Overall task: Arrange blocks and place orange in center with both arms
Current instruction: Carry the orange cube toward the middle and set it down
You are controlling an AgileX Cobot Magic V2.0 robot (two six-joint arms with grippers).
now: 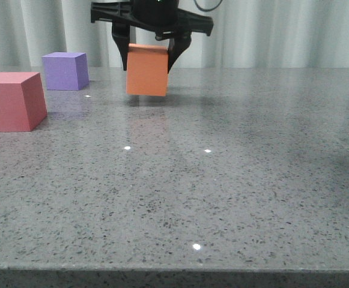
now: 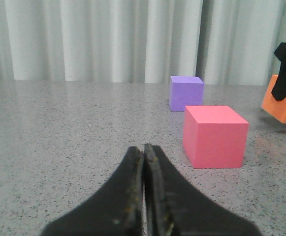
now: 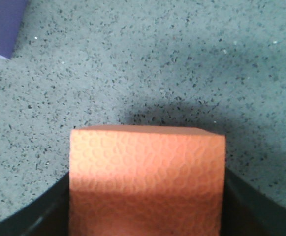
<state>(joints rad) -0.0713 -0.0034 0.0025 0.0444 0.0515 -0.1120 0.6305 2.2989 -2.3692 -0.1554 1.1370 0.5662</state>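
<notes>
Right gripper [image 1: 152, 51] clamped on orange cube [image 1: 147, 69], cube between fingers, lifted clear of grey speckled table [image 1: 222, 180]. Left gripper [image 2: 144, 162] fingers pressed together, holding nothing. Pinkish-red cube [image 2: 214, 136] just beyond left fingertips, to one side; purple cube [image 2: 185, 93] behind it.

Matte cubes: three, namely one pinkish-red cube [image 1: 12, 101], one purple cube [image 1: 65, 71], one orange cube [image 1: 146, 70]; black two-fingered grippers: two; speckled grey table [image 1: 222, 180]: one

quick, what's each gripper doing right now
Left gripper: closed, empty.
Right gripper: closed on the orange cube, held above the table.
</notes>
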